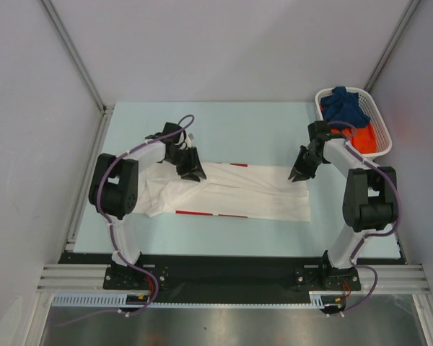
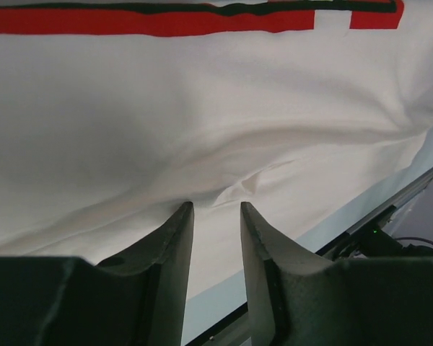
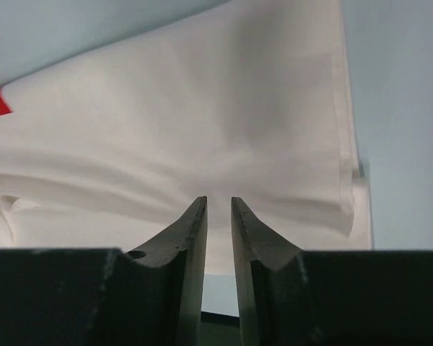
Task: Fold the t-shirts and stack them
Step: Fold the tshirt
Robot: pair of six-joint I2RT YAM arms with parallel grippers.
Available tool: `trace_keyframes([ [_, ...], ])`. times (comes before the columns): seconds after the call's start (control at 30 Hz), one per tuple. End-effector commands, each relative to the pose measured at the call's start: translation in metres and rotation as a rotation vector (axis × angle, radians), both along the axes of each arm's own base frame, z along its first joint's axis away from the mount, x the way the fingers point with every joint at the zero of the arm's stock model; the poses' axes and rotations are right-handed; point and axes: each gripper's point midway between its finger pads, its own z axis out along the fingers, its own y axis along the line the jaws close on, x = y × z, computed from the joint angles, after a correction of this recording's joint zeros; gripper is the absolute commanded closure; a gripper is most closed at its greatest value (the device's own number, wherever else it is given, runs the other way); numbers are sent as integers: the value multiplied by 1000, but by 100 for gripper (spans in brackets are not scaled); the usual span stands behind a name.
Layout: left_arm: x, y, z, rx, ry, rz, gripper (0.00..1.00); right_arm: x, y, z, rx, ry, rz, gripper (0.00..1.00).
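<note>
A white t-shirt (image 1: 245, 194) lies flat across the middle of the table, folded into a long band, with red print showing along its near edge and its far edge. My left gripper (image 1: 192, 173) hovers over the shirt, a little left of its middle. In the left wrist view it (image 2: 216, 205) is open, with white cloth (image 2: 202, 108) below the tips and nothing between them. My right gripper (image 1: 300, 175) hangs over the far right corner. In the right wrist view it (image 3: 218, 200) is open by a narrow gap, above the cloth (image 3: 202, 108). A dark blue t-shirt (image 1: 344, 104) and an orange one (image 1: 364, 137) lie in the basket.
The white lattice basket (image 1: 321, 108) stands at the table's far right corner, just behind my right arm. Grey walls close in the table on the left, right and far sides. A black rail (image 1: 224, 268) runs along the near edge.
</note>
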Motion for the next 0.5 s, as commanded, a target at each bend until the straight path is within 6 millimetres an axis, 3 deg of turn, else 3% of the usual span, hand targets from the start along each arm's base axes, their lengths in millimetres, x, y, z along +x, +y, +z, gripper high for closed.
trace_keyframes([
  [0.0,17,13,48,62,-184,7,59,4,1,-13,-7,31,27,74],
  [0.07,20,28,72,121,-268,29,49,4,1,-14,-19,26,40,74],
  [0.2,14,61,76,184,-260,65,46,5,5,-13,1,29,55,74],
  [0.33,7,106,58,205,-189,148,49,6,10,-12,8,27,71,74],
  [0.47,0,129,40,247,-133,150,49,7,12,-10,19,23,79,74],
])
